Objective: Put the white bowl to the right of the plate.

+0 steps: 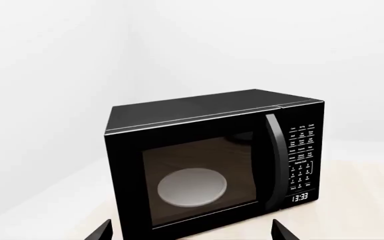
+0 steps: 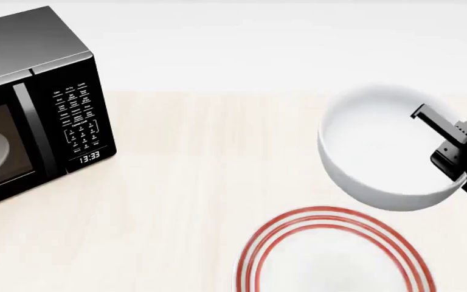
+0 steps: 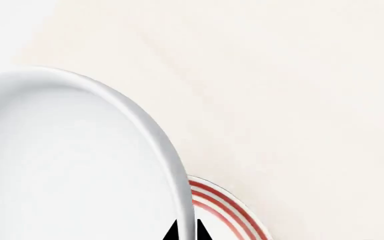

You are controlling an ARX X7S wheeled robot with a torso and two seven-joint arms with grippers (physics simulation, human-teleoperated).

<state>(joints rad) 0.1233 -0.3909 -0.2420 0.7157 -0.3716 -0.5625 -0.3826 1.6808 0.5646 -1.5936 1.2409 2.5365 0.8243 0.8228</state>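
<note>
Glossy white bowl (image 2: 383, 149), round so without a long axis, tilted, mouth turned up and toward 12 o'clock, raised off the pale wooden surface (image 2: 201, 182). Deep, thick-walled, unmarked. Pinched at its 3 o'clock rim by the right fingers (image 2: 449, 159), one inside the wall, one outside. Sits at 12 to 1 o'clock of the red-ringed plate (image 2: 335, 258), its lower edge overlapping the plate's far rim in the head view. Black microwave (image 2: 31, 103) far off at 9 o'clock, pale dish (image 1: 192, 186) behind its window. Left fingers (image 1: 192, 232) spread wide, holding nothing.
</note>
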